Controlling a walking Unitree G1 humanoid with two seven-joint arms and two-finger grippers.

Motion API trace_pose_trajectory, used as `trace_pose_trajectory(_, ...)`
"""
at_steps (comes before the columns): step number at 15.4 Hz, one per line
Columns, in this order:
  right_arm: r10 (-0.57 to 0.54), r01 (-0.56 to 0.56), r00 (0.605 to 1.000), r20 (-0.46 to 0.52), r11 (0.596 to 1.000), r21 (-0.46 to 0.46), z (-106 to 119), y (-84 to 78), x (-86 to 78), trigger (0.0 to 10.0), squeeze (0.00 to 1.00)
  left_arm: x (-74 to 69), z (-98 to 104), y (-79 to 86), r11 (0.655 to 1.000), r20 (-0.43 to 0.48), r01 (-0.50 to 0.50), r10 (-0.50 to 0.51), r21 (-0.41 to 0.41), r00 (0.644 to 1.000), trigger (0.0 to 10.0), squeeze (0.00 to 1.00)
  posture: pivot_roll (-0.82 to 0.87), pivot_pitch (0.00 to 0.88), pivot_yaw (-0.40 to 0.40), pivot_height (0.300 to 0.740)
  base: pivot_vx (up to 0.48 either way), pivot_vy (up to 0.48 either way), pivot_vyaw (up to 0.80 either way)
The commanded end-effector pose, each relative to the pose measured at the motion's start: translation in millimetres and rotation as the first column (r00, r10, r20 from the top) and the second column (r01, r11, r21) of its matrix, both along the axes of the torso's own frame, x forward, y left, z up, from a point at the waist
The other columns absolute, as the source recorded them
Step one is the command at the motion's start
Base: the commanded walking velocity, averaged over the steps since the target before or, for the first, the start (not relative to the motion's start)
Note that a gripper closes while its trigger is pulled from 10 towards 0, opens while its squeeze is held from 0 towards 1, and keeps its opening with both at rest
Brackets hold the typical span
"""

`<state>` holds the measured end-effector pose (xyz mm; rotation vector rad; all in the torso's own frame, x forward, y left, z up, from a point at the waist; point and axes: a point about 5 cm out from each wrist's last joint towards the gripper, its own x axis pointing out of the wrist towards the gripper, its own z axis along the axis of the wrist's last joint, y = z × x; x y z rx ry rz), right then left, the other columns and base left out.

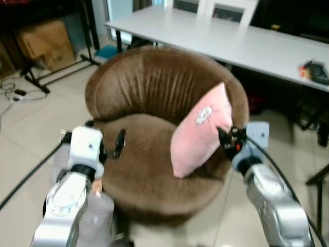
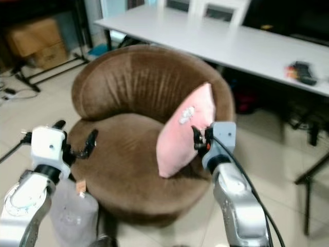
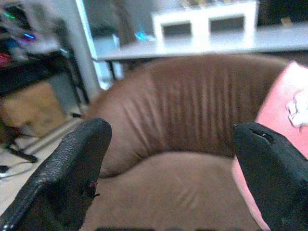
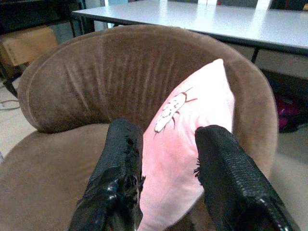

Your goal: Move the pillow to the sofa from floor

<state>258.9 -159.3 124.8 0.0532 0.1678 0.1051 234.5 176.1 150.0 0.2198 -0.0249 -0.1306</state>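
Brown velvet all over the round sofa (image 1: 154, 149) at the centre of the left eye view, with the pink pillow (image 1: 201, 131) propped upright on the seat at about three o'clock, leaning on the curved backrest, a small white motif on its face. At nine o'clock of the seat, the left gripper (image 1: 119, 144), black fingers spread apart over the cushion edge, holding nothing. At three o'clock, right beside the pillow's outer edge, the right gripper (image 1: 226, 140); cannot tell from here whether touching it. Behind the sofa at twelve o'clock, a long white table (image 1: 216, 36); at ten o'clock, a cardboard box (image 1: 43, 43) on the pale tiled floor (image 1: 31, 128). Right eye view: same layout, pillow (image 2: 185, 131) standing on the seat, right gripper (image 2: 198, 139) close against its side. Left wrist view: two black fingers (image 3: 67, 178) set wide apart, bare brown seat between them, pink pillow (image 3: 284, 110) just past one fingertip. Right wrist view: right gripper (image 4: 166, 163) parted, fingers (image 4: 120, 173) straddling the pillow (image 4: 187, 139), pink fabric in the gap between them without being pinched.
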Motion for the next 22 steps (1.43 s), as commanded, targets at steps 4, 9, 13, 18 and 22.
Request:
trace_pose_trajectory(4,0.021,-0.02,0.999,0.027,0.999,-0.028,7.7,2.6,4.8,10.0,0.0,-0.4,-2.8,2.8,1.0,-0.012,-0.011,0.011,-0.013,1.0,10.0,0.0,-0.02,0.0,-0.026,0.74,0.0,0.0,0.0)
trace_pose_trajectory(9,0.004,-0.004,1.0,0.011,0.999,-0.035,4.1,1.1,8.4,10.0,0.0,2.3,-3.4,3.2,1.0,-0.021,-0.009,0.009,-0.02,1.0,10.0,0.0,-0.02,0.0,-0.023,0.74,0.0,0.21,0.0)
trace_pose_trajectory(13,0.017,-0.017,1.0,0.009,0.999,-0.046,3.9,3.0,9.3,10.0,0.0,2.9,-4.0,2.9,1.0,-0.027,-0.01,0.009,-0.021,1.0,10.0,0.0,-0.02,0.0,-0.027,0.74,0.0,0.382,0.0)
trace_pose_trajectory(18,0.012,-0.012,1.0,-0.004,0.999,-0.042,1.0,3.6,9.2,10.0,0.0,3.7,-4.1,2.7,1.0,-0.029,-0.003,0.003,-0.02,1.0,10.0,0.0,-0.02,0.0,-0.023,0.74,0.0,0.409,0.0)
trace_pose_trajectory(22,0.02,-0.019,1.0,0.013,0.999,-0.031,3.2,5.2,8.9,10.0,0.0,4.3,-0.9,1.1,0.999,-0.013,-0.001,0.0,-0.038,1.0,10.0,0.0,-0.02,0.0,-0.023,0.74,0.0,0.101,0.0)
